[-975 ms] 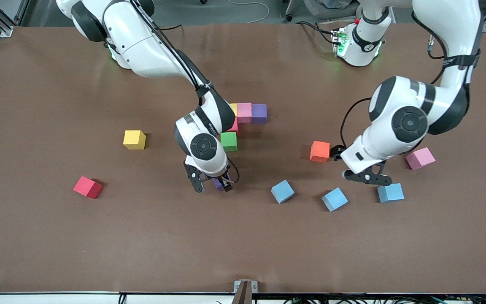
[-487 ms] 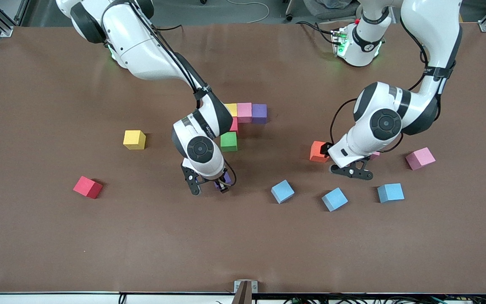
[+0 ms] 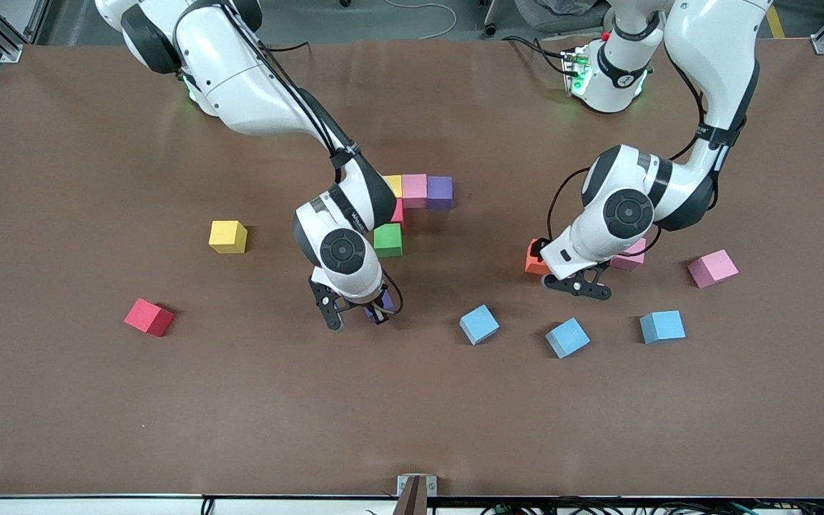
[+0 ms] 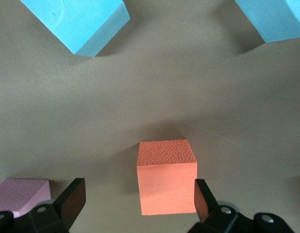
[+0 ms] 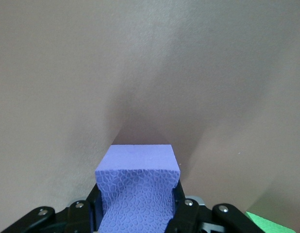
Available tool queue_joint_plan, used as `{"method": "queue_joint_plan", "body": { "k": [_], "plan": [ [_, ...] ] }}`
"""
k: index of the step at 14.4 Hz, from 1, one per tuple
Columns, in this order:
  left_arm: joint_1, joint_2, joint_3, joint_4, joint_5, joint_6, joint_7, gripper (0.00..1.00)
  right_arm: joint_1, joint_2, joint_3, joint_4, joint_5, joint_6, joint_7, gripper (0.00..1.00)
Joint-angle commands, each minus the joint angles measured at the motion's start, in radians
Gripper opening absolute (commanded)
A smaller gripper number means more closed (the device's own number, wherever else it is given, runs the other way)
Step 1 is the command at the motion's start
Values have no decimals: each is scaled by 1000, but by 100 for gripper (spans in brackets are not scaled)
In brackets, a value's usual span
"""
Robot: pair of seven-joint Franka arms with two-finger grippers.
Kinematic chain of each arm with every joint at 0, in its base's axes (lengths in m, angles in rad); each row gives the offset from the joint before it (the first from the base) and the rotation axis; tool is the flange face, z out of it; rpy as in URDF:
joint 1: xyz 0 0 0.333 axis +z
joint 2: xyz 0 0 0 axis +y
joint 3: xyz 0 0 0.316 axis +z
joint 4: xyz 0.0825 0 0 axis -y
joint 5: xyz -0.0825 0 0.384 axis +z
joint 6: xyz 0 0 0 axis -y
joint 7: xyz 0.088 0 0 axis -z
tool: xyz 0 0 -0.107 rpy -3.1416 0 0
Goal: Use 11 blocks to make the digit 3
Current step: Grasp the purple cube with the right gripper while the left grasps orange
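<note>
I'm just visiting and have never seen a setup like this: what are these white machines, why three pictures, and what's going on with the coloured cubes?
Two white robot arms work at a brown table strewn with small foam cubes. One picture looks down from a high camera facing them; the other two come from cameras on each arm's wrist. The right gripper is shut on a purple foam cube. The left gripper is open above an orange foam cube, not gripping it. Loose light blue cubes lie nearby, and a few cubes already touch in a cluster.

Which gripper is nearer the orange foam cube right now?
Left. The left gripper is open and is above the orange foam cube. The right gripper is off toward the right arm's end, shut on a purple foam cube.
</note>
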Motion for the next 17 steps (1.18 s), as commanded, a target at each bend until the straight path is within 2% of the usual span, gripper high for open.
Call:
{"method": "queue_joint_plan", "body": {
  "k": [1,5,7,10,14,17],
  "plan": [
    [-26,13,-4,-13,-14,17,-49,98,-11,6,9,20,-6,2,-135,0],
    [-43,17,-6,-13,-12,17,-136,97,7,-15,23,-1,10,-19,-810,0],
    [-43,26,-6,-15,-12,26,-136,96,7,-25,32,-7,11,-31,-939,0],
    [-41,36,-6,-15,0,27,-131,95,18,-61,31,-62,-6,-31,-1061,0],
    [-37,75,-6,-9,1,41,-120,93,30,-132,29,-167,-61,-21,-1063,0],
    [-35,92,-4,-9,3,57,-120,90,44,-149,28,-200,-64,-8,-1055,0]
  ]
}}
